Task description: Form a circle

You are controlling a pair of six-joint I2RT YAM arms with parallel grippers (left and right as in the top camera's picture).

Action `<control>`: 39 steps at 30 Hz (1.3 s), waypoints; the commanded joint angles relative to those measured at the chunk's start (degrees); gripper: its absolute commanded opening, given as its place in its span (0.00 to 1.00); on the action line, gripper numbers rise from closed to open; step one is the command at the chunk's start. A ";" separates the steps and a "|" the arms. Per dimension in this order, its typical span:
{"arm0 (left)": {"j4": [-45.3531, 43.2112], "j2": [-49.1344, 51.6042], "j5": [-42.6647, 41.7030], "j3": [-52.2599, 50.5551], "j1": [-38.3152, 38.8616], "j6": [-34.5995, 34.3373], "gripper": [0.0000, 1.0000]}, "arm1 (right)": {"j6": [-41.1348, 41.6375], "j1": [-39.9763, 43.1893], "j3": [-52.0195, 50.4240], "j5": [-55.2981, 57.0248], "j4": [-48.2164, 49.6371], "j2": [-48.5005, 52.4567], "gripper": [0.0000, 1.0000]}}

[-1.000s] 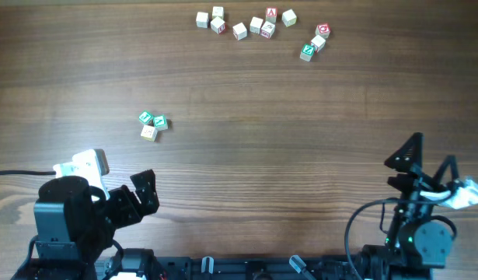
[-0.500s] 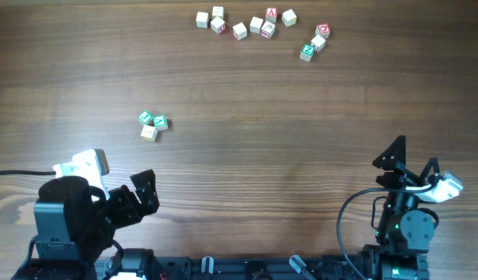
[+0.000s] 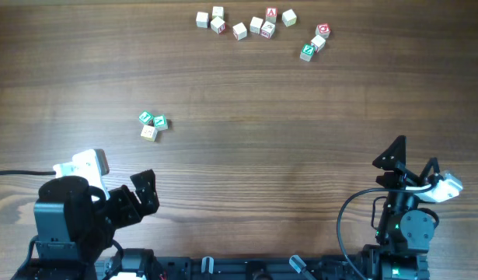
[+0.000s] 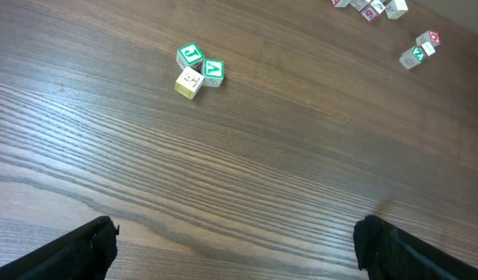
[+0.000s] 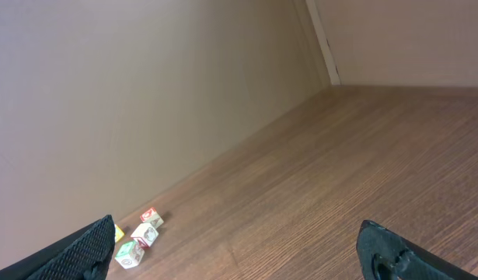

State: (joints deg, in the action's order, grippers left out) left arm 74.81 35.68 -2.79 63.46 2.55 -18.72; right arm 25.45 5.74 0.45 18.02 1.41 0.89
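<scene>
Facing a wooden table (image 3: 301, 117) from its near edge, two robot arms wait with a cluster of three blocks (image 3: 152, 124) lying much closer to the left one.

On the left, the left tool (image 3: 143, 194) has its jaws spread wide and holds nothing. The cluster sits almost straight ahead of it toward the far side, near but not touching. It is two green-faced blocks side by side with a yellowish block touching them on the near side. That makes a tight triangle with no long axis, and no ring. Loose blocks (image 3: 254, 23) lie scattered along the far edge, from the middle toward the right. On the right, the right tool (image 3: 412, 162) is also wide and empty, tilted up toward the wall and well apart from the cluster. The left arm looks better placed to reach the cluster.
</scene>
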 commanded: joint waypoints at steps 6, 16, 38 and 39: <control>-8.24 -2.05 1.92 -3.45 3.23 2.27 1.00 | -0.87 0.28 -0.15 -0.57 0.46 -0.35 1.00; -56.94 -20.41 6.36 -43.52 -1.14 5.07 1.00 | -0.87 0.28 -0.15 -0.57 0.46 -0.35 1.00; -70.42 -35.52 1.29 -63.14 -6.69 18.51 1.00 | -0.85 0.28 -0.15 -0.57 0.46 -0.35 1.00; -70.40 -35.52 1.09 -63.14 -6.69 18.49 1.00 | -0.85 0.28 -0.15 -0.57 0.46 -0.35 1.00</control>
State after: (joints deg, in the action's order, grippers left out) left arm 4.01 0.84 -0.54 0.54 -3.77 -1.72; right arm 25.45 5.78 0.43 18.00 1.58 0.89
